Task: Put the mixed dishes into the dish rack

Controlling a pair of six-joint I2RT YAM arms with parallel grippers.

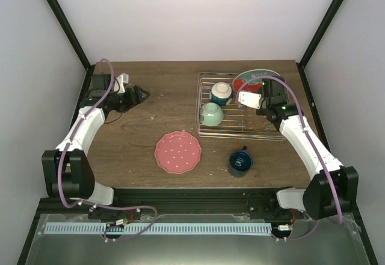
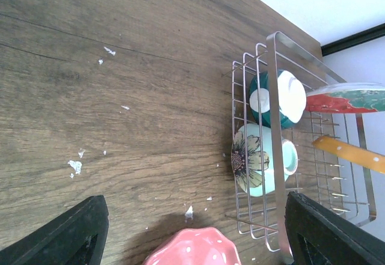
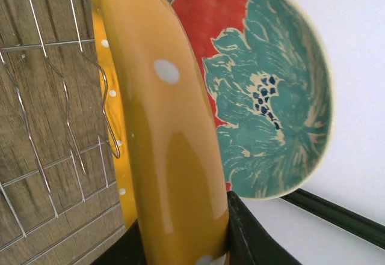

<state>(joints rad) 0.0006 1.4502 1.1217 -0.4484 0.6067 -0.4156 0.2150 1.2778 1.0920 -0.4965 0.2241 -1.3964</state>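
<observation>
Claw states and loading progress, near to far: the pink dotted plate (image 1: 177,152) and the dark blue mug (image 1: 240,162) are lying on the surface (image 1: 150,127), not yet loaded; inside the dish rack (image 1: 240,131) the pale green bowl (image 1: 211,115) and the cream bowl with blue outside (image 1: 221,93) are sitting, already placed; the right claw (image 3: 186,247) is clamping the orange dotted plate (image 3: 162,127) on edge among the dividers, beside the standing red-and-teal plate (image 3: 271,97); the left claw (image 1: 135,95) is hovering at far left, jaws wide apart, holding nothing.

The rack (image 2: 272,60) held the blue bowl (image 1: 221,93), green bowl (image 1: 211,114), red-and-teal plate (image 1: 255,76) and orange plate (image 3: 162,157) on edge; the pink plate (image 1: 177,152) and mug (image 1: 240,161) were outside.
</observation>
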